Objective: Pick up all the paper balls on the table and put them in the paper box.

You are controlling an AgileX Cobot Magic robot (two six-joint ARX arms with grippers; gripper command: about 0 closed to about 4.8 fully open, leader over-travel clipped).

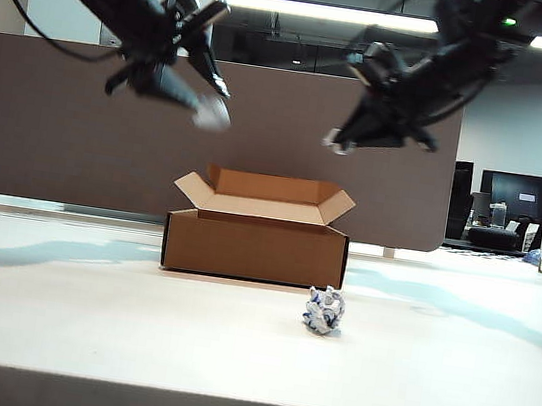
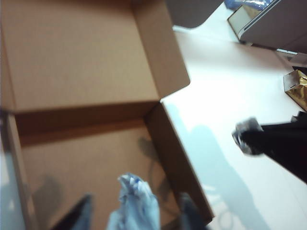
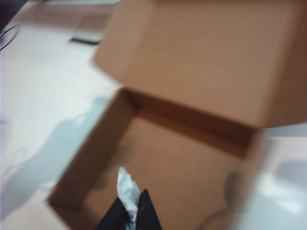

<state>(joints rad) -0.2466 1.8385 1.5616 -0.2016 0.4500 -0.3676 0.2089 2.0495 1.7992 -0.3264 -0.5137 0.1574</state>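
Both arms hung above the open paper box [image 1: 257,231] on the counter [image 1: 83,318]. The left end effector [image 2: 134,211] had its fingers spread, a paper ball [image 2: 134,203] between them over the box's interior. The right end effector [image 3: 130,215] was clenched on a second paper ball [image 3: 127,189], also over the box. A third ball [image 1: 323,310] lay on the counter just before the box.
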